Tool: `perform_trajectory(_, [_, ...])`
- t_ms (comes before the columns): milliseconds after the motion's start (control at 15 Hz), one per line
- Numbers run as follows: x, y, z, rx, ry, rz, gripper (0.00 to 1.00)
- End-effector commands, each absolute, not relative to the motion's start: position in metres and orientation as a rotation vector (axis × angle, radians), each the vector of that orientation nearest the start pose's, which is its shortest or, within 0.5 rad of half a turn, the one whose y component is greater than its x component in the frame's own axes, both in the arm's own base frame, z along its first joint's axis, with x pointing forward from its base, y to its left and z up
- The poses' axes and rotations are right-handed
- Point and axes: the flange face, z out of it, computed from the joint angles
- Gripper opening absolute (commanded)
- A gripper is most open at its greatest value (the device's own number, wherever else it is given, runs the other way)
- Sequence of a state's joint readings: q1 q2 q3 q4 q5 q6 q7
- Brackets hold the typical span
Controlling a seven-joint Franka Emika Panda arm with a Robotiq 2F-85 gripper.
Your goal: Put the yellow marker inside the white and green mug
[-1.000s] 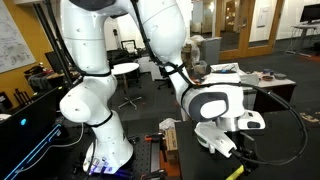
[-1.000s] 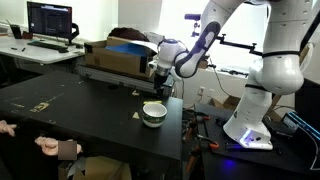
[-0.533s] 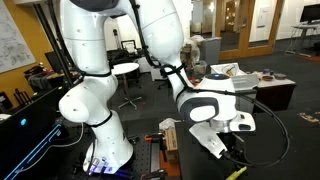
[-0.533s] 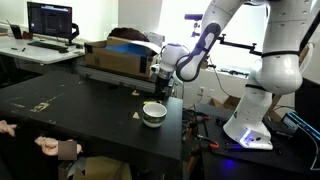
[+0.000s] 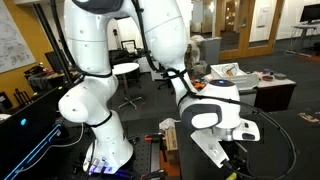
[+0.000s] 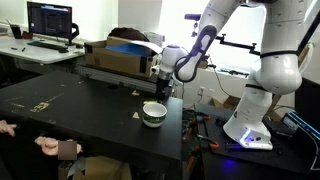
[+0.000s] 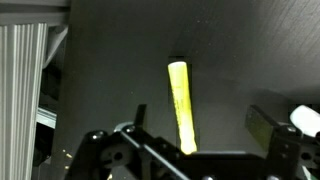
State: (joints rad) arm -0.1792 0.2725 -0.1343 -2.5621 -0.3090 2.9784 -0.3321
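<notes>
The yellow marker (image 7: 180,105) lies flat on the dark table in the wrist view. Its near end reaches in between my fingers. My gripper (image 7: 200,120) is open and hangs just above the marker, with one finger on each side and neither touching it. The white and green mug (image 6: 153,112) stands upright on the black table, just below and in front of my gripper (image 6: 160,90). Its white rim shows at the right edge of the wrist view (image 7: 305,118). In an exterior view my gripper (image 5: 222,155) is low over the table and hides part of the marker.
A tan box (image 6: 115,55) stands at the back of the table behind the arm. A small tan scrap (image 6: 137,116) lies left of the mug. A metal rail (image 7: 25,90) runs along the table's edge. A person's hands (image 6: 45,146) rest at the near left.
The wrist and gripper have come down toward the table over the marker. The mug and the marker have not moved.
</notes>
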Motion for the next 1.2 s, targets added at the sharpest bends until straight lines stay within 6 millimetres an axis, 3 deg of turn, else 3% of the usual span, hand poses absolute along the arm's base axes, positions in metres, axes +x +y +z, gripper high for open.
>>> perform_trajectory(0, [0.451,-0.133,0.179,-3.249,-0.547,-0.142,1.00])
perform_trajectory(667, [0.466,-0.135,0.160,-3.237,-0.555,-0.098,0.97])
perform_trajectory(733, [0.466,-0.135,0.159,-3.236,-0.552,-0.093,0.73])
perform_trajectory(867, [0.466,-0.135,0.156,-3.235,-0.549,-0.086,0.71])
perform_trajectory(1133, [0.466,-0.137,0.153,-3.237,-0.546,-0.080,0.40])
